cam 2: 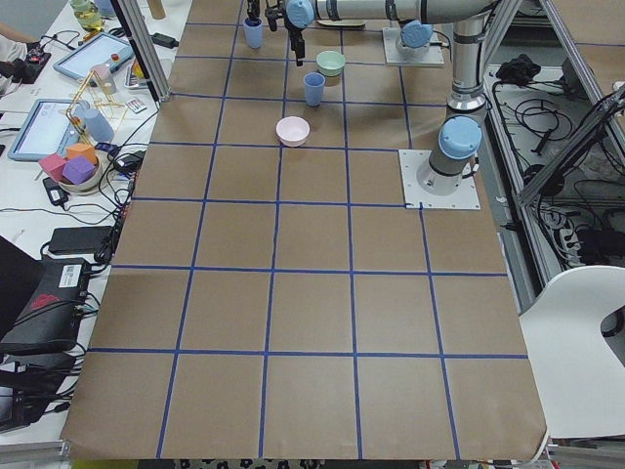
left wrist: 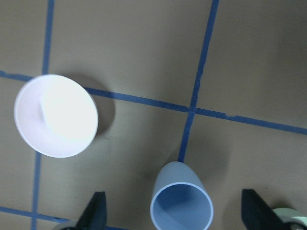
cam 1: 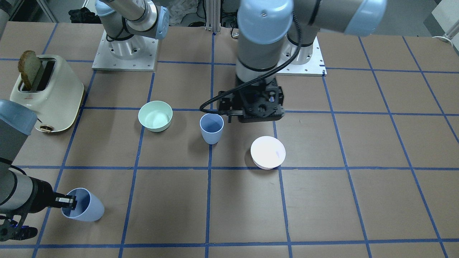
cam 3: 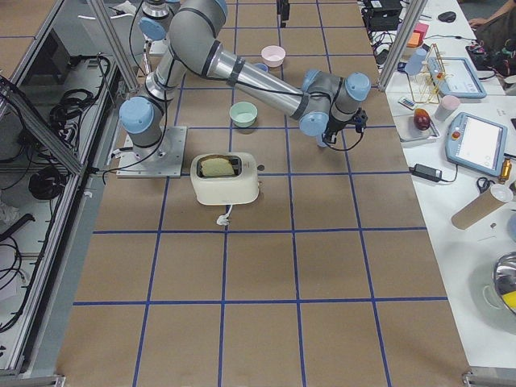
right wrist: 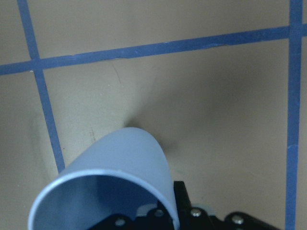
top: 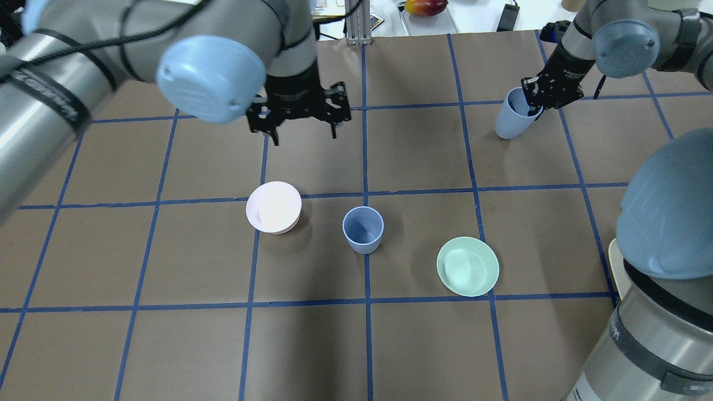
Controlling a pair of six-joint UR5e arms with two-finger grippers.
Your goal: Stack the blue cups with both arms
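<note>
One blue cup (cam 1: pixel 211 128) stands upright mid-table; it also shows in the overhead view (top: pixel 363 228) and the left wrist view (left wrist: pixel 181 203). My left gripper (top: pixel 303 135) hovers above it, open and empty. In the left wrist view its fingers (left wrist: pixel 94 211) stand wide apart on either side of the cup below. The second blue cup (cam 1: pixel 86 207) is tilted at the far right side of the table (top: pixel 511 120). My right gripper (cam 1: pixel 68 202) is shut on its rim, one finger inside the cup (right wrist: pixel 115 177).
A mint green bowl (top: pixel 468 266) sits right of the upright cup. A pale pink bowl (top: pixel 274 207) sits to its left, close under the left arm. A cream toaster (cam 1: pixel 53 95) with bread stands near the right arm's base.
</note>
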